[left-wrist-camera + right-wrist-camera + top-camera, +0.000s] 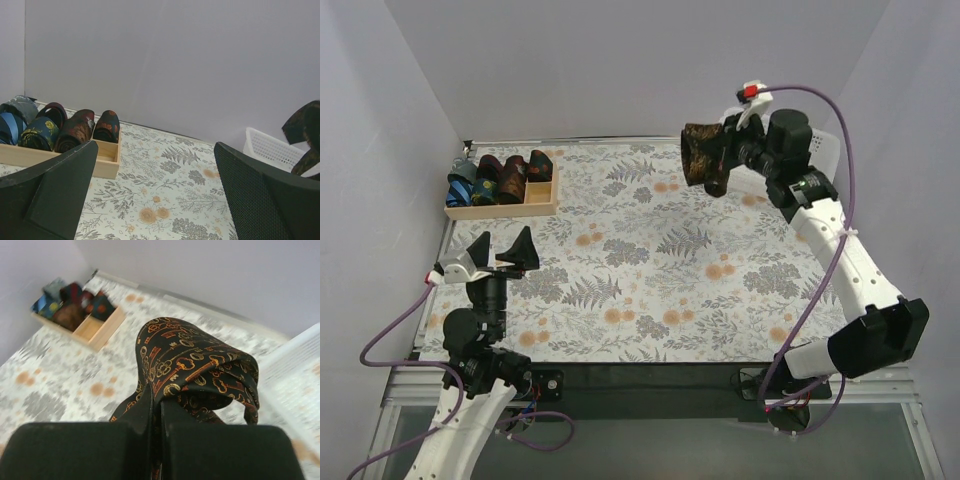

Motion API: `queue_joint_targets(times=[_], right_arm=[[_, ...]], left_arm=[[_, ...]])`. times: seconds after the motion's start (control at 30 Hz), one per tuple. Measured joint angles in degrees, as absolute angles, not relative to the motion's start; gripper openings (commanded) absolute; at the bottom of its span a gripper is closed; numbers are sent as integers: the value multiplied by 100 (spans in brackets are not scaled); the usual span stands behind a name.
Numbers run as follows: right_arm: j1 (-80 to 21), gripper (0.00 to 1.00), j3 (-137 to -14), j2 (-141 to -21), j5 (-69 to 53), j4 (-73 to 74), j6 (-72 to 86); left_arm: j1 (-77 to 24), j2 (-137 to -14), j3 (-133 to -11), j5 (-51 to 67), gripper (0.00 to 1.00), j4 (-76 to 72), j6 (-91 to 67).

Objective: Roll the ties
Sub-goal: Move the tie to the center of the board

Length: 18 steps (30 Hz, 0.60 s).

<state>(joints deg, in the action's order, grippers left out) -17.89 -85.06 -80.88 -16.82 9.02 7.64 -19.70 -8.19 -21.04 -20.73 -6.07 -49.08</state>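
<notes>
Two-arm workstation during tie rolling. The table (650, 280), covered in a floral print, lies well below the right gripper (728, 150), which the right arm (850, 270) holds raised over the far side. The left arm (470, 400) keeps the left gripper (502, 254) raised and near its own base. A white mesh basket (272, 147) stands just to the right of the right gripper and far ahead of the left one. A shallow wooden tray (500, 210) sits ahead of the left gripper, well to the left of the right one. The key-patterned tie (195, 365), black with orange-gold keys, hangs in a loose bunched fold from the right gripper (157, 412), clear of the table. Its jaws are pressed together on the fabric. Several rolled ties (75, 130), in blue, maroon, brown and dark red, stand side by side in the tray, with one bare slot at its right end. The left gripper (155, 200) is spread wide and holds nothing. Judged progress: most rolls appear done and stored, while the lifted tie is not yet a tight roll and probably needs laying flat first. Whether further ties wait in the basket cannot be told.
</notes>
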Motion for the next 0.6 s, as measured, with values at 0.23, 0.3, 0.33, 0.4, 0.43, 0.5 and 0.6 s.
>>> queue_joint_targets(times=[0.23, 0.3, 0.33, 0.4, 0.43, 0.5, 0.6], right_arm=[[-3413, 1, -6643, -7443, -913, 681, 1708], [-4010, 1, -6364, -7439, -454, 561, 2067], [-4307, 1, -6276, -7459, -172, 519, 2252], [-4722, 1, -6187, -7505, 311, 395, 2539], [-4882, 4, -6112, -7516, 607, 250, 2705], [-5004, 25, -5940, -7516, 1278, 10, 3011], [-4941, 76, -5730, -7516, 2150, -169, 3295]], left_arm=[[-1970, -902, -2102, -1745, 96, -620, -4904], [-1970, -1050, -2104, -1634, 96, -635, -4904], [-1970, -1144, -2102, -1573, 96, -633, -4904], [-1970, -1315, -2104, -1450, 96, -626, -4901], [-1970, -1378, -2102, -1393, 96, -624, -4897], [-1970, -1470, -2104, -1273, 96, -617, -4884], [-1970, -1579, -2104, -1116, 96, -622, -4873]])
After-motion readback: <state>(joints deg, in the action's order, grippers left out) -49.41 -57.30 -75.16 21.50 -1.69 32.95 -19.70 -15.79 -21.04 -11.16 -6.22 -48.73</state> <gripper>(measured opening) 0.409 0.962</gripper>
